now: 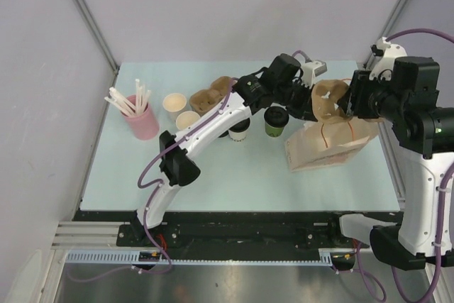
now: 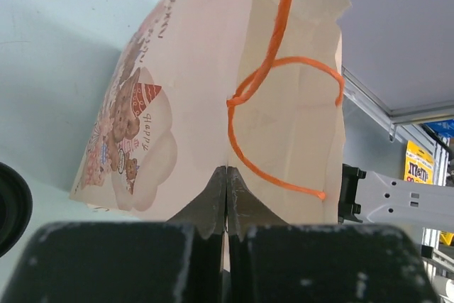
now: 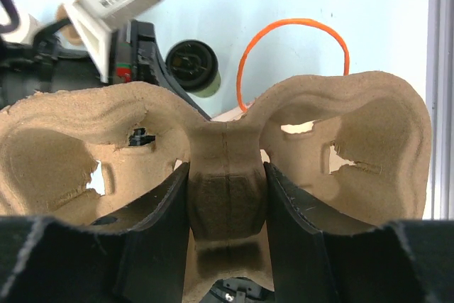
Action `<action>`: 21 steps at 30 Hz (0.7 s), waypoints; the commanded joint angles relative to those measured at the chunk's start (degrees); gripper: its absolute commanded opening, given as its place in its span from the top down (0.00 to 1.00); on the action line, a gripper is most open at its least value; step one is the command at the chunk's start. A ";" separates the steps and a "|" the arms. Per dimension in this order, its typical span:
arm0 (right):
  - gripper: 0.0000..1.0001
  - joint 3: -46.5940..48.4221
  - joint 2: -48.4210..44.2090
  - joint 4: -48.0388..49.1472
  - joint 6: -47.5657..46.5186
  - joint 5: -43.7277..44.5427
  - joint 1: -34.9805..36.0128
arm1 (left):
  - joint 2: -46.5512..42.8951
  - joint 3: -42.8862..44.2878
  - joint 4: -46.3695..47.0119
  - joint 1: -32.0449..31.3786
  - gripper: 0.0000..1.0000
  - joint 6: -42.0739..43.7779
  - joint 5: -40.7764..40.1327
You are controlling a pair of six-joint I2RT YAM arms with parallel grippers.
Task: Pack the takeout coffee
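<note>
Two takeout coffee cups with black lids stand mid-table: the white-sided one (image 1: 239, 130) and the green-sided one (image 1: 275, 121), whose lid (image 3: 191, 66) also shows in the right wrist view. To their right a paper bag (image 1: 332, 144) with orange cord handles stands open. My left gripper (image 1: 306, 104) (image 2: 227, 172) is shut on the edge of the bag (image 2: 198, 69). My right gripper (image 1: 347, 101) (image 3: 227, 175) is shut on the middle ridge of a brown pulp cup carrier (image 1: 328, 97) (image 3: 355, 125), held above the bag's mouth.
A pink cup of white straws (image 1: 142, 120) stands at the left. Two lidless paper cups (image 1: 174, 104) (image 1: 187, 120) and a second pulp carrier (image 1: 210, 96) sit to the left of the coffees. The left arm stretches over the white-sided cup. The table's right edge (image 1: 386, 154) is close to the bag.
</note>
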 commanded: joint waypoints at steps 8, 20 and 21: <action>0.79 -17.65 -1.89 12.69 -9.61 -7.16 -2.22 | -0.34 -0.09 2.15 1.22 1.00 0.71 2.53; 0.80 -31.10 -2.59 12.44 -10.05 -0.92 -4.07 | -0.43 -0.53 2.06 1.58 1.00 6.60 -0.80; 0.80 -31.64 -2.68 12.53 -10.14 -0.57 -3.98 | -0.51 -0.35 2.06 1.58 1.00 7.13 -1.25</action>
